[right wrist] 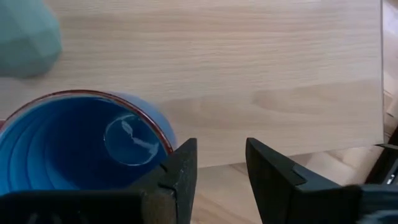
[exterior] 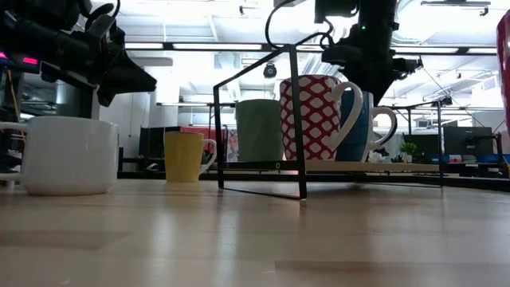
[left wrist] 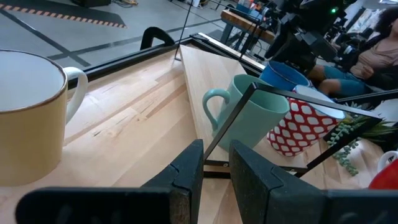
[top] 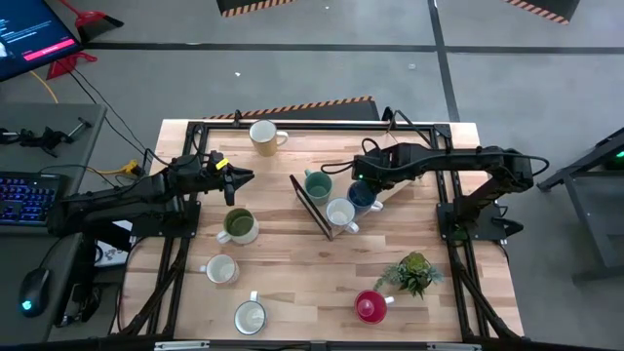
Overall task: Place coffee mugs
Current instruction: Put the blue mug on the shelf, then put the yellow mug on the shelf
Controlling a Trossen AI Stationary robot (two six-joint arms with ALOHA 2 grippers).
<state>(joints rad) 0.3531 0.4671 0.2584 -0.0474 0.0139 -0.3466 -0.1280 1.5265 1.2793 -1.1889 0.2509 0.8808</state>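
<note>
A black wire rack (top: 310, 203) with a wooden shelf stands mid-table. On the shelf stand a teal mug (top: 317, 183), a red-and-white patterned mug (exterior: 313, 115) and a blue mug (top: 364, 196), each on its base. My right gripper (right wrist: 221, 167) hangs open above the shelf, pointing down, just beside the blue mug's rim (right wrist: 163, 134); only wood shows between its fingers. My left gripper (left wrist: 216, 174) hovers at the table's left, level, its fingers a little apart and empty, aimed at the rack. My right gripper has one finger (right wrist: 180, 168) right next to the blue mug's rim; I cannot tell whether it touches. Nothing is between the fingers.
Loose mugs stand on the table: cream-yellow (top: 265, 136) at the far edge, olive green (top: 237, 226), two white ones (top: 221, 269) (top: 250, 317) at the near left, red (top: 370, 307) at the near right. A small potted plant (top: 414, 271) stands beside the red one.
</note>
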